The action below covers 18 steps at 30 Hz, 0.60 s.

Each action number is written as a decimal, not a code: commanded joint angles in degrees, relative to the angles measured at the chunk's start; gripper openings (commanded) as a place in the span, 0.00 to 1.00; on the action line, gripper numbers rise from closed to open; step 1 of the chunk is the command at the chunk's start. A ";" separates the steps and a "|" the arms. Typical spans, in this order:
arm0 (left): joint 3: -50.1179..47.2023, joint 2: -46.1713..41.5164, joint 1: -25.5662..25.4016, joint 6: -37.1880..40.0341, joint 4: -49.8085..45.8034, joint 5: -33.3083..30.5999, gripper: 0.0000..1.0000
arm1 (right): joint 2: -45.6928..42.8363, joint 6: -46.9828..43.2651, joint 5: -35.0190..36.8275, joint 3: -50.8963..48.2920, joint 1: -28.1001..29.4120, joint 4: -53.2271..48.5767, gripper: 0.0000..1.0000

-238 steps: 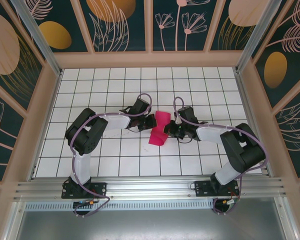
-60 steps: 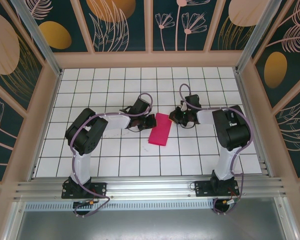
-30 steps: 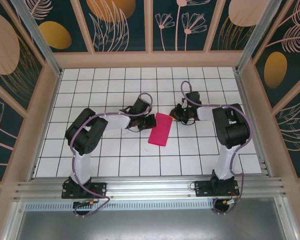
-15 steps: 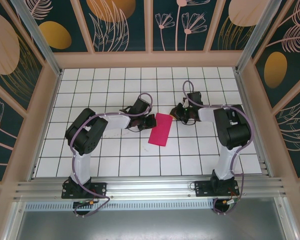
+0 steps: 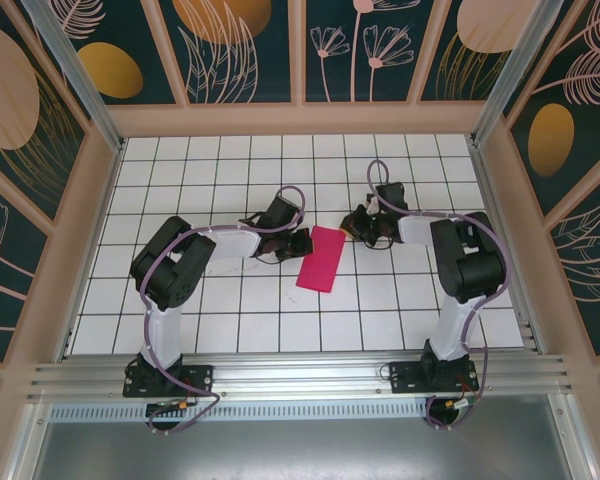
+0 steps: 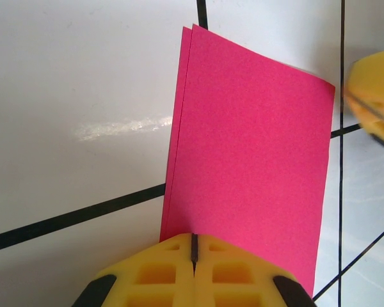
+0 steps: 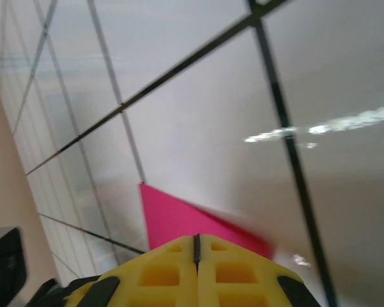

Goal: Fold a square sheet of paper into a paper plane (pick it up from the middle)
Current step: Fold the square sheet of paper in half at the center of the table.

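Note:
The square sheet of paper (image 5: 321, 260) lies flat on the white grid table, folded in half into a narrow magenta rectangle. My left gripper (image 5: 302, 243) is shut, its yellow fingertips resting at the paper's left edge near the far end. In the left wrist view the paper (image 6: 249, 141) stretches away from the shut left gripper (image 6: 193, 246), two layers showing along one edge. My right gripper (image 5: 352, 224) is shut just beyond the paper's far right corner. The right wrist view has that pink corner (image 7: 179, 217) right in front of the right gripper (image 7: 196, 246). Nothing pink sits between either pair of jaws.
A wooden frame with patterned panels (image 5: 300, 60) walls in the table (image 5: 180, 180) on three sides. The aluminium rail (image 5: 300, 375) with both arm bases runs along the near edge. A yellow finger of the right gripper (image 6: 371, 102) pokes in at the right of the left wrist view.
Earlier the paper hung curled between both grippers; now it lies flat and folded. In the last second the right gripper edged slightly back at the far corner. The left arm stayed still.

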 commanded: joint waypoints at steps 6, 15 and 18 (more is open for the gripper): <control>-1.38 0.82 -0.21 1.36 -5.67 -2.02 0.00 | -2.94 0.70 0.32 -5.40 1.91 1.80 0.06; -1.19 0.64 -0.21 1.66 -5.94 -2.11 0.00 | -1.59 0.66 0.74 -8.07 2.70 2.82 0.06; -1.13 1.09 -0.21 1.67 -5.94 -1.81 0.00 | -4.89 -1.20 0.94 -5.66 2.89 -0.77 0.07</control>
